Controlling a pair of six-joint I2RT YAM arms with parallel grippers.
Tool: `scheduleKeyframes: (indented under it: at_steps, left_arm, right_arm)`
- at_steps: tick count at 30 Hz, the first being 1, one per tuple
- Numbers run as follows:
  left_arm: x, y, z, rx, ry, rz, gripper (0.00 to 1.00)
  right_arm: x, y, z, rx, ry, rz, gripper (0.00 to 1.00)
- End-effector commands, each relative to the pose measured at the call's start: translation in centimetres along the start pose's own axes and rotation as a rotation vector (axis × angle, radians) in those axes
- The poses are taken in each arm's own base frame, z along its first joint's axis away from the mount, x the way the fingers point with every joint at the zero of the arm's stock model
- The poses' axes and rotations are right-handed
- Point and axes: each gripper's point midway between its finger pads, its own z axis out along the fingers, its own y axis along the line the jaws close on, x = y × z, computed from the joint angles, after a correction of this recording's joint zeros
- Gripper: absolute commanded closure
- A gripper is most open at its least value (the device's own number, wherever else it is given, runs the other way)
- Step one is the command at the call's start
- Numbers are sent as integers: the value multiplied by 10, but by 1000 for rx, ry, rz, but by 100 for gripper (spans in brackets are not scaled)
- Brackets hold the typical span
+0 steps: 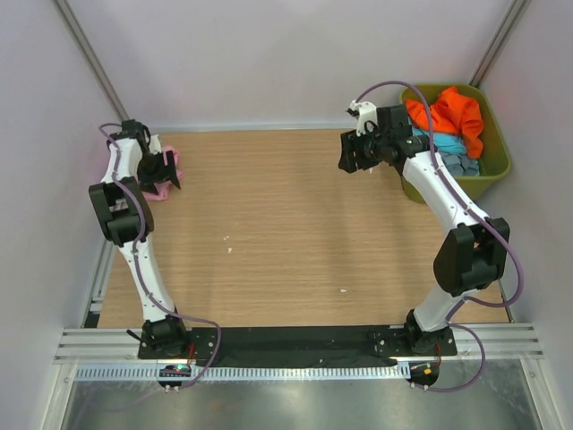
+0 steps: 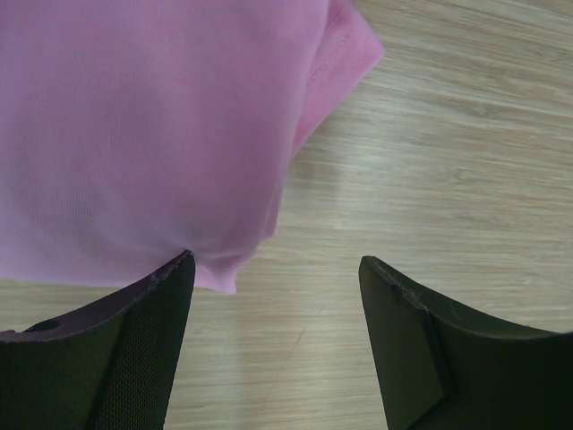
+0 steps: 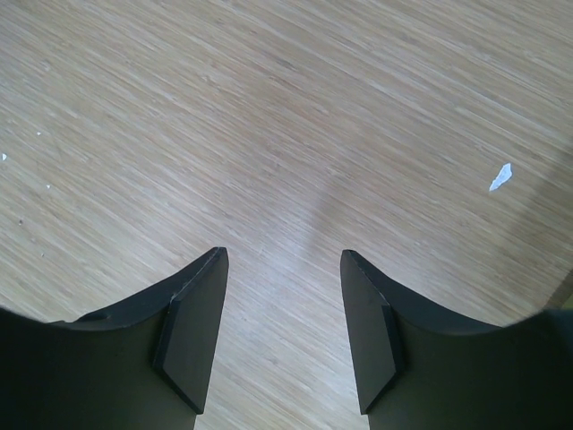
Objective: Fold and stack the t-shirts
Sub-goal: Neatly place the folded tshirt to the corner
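A pink t-shirt (image 1: 163,188) lies bunched at the table's far left edge, mostly hidden behind my left arm. In the left wrist view the pink t-shirt (image 2: 152,125) fills the upper left. My left gripper (image 1: 166,172) (image 2: 276,260) is open; its left finger touches the shirt's edge, with bare wood between the jaws. An orange t-shirt (image 1: 452,115) and a light blue t-shirt (image 1: 445,146) lie in the tub at the far right, with a grey-blue one (image 1: 463,165) beside them. My right gripper (image 1: 352,154) (image 3: 283,253) is open and empty over bare wood, left of the tub.
The olive-green tub (image 1: 497,170) stands at the far right corner. The wooden table (image 1: 286,233) has small white flecks (image 3: 500,176). White walls and metal posts enclose the table; an aluminium rail runs along the near edge (image 1: 295,340).
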Motion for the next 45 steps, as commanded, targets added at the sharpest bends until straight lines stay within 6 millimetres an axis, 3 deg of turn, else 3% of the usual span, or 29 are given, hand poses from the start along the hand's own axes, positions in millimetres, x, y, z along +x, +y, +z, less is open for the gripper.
scheduleKeyframes:
  at_steps: [1,8,16,20,24,26,27,30,31,32,34,35,37,38,39,40,41,42,43,45]
  left_arm:
    - [-13,9,8,-12,-20,19,25]
    - [-31,15,34,-6,-40,63,25]
    - [-60,18,45,-28,-106,133,23]
    - [-58,7,47,-2,-101,157,24]
    - [-53,-17,38,55,-91,189,24]
    - [-49,-36,17,107,-99,191,22]
    - [-55,-52,-14,129,-151,200,21]
    - [-59,-83,-60,168,-228,196,15]
    - [-66,-95,-100,174,-307,221,8]
    - [-69,-100,-119,158,-349,237,1]
    - [-71,-116,-154,137,-425,275,1]
    - [-72,-121,-186,123,-493,287,1]
    - [-73,-129,-212,139,-557,234,1]
    - [-73,-134,-234,163,-608,204,0]
    - [-71,-152,-240,262,-626,218,1]
    - [-58,-160,-230,329,-579,232,1]
    - [-43,-181,-236,464,-547,276,1]
    - [-41,-188,-234,515,-541,277,0]
    - [-32,-195,-223,593,-478,223,0]
    - [-23,-216,-225,829,-393,213,0]
  right_arm:
    - [-25,-4,-15,32,-80,-41,41]
    - [-21,-10,-11,51,-60,-45,40]
    - [-23,-14,-3,56,-49,-45,40]
    - [-27,-14,0,53,-52,-43,40]
    - [-33,-14,0,52,-65,-48,40]
    - [-38,-15,-5,67,-86,-56,37]
    - [-36,-18,-6,84,-86,-50,36]
    - [-35,-23,-17,135,-108,-28,30]
    - [-33,-24,-19,143,-105,-14,27]
    - [-33,-26,-21,156,-113,-6,22]
    - [-30,-31,-26,184,-114,12,20]
    - [-32,-33,-28,193,-120,17,14]
    - [-40,-37,-33,210,-130,11,7]
    - [-43,-40,-35,221,-134,22,1]
    - [-49,-49,-37,274,-147,47,0]
    - [-49,-54,-36,303,-140,65,0]
    - [-51,-60,-39,344,-144,109,0]
    - [-47,-77,-42,445,-133,127,0]
    - [-44,-82,-39,475,-126,162,0]
    - [-44,-89,-44,530,-108,211,0]
